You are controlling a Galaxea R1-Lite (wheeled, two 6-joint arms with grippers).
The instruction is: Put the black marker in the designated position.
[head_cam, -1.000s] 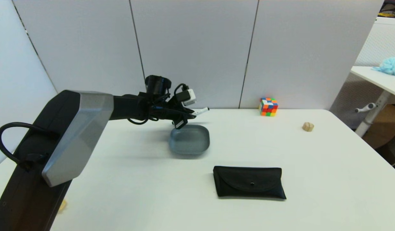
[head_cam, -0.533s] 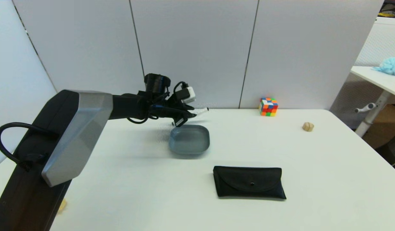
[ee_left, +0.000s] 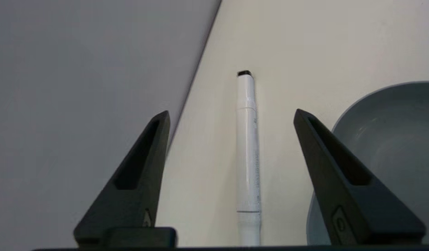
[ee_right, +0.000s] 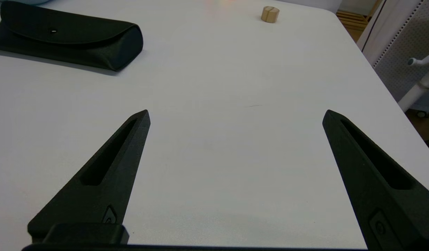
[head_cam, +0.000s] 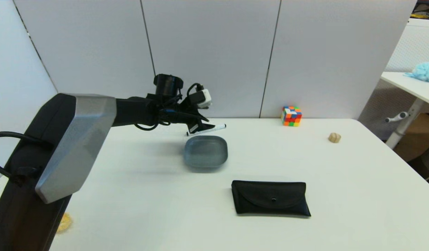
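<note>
I see the black marker [ee_left: 247, 146] lying flat on the table [head_cam: 305, 167] just behind the grey plate [head_cam: 205, 151], centred between my left gripper's [ee_left: 231, 115] spread fingers, touching neither. My right gripper [ee_right: 235, 115] hangs spread, parked.

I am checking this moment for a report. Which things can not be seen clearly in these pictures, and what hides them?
- Black marker, head view: part of it is hidden under the left claw.
- Black marker, left wrist view: its near end is cut off by the picture's edge, and the print on the barrel is too small to read.
- Grey plate, left wrist view: partly cut off by the edge and by one finger.
- Right claw: outside the head view.
</note>
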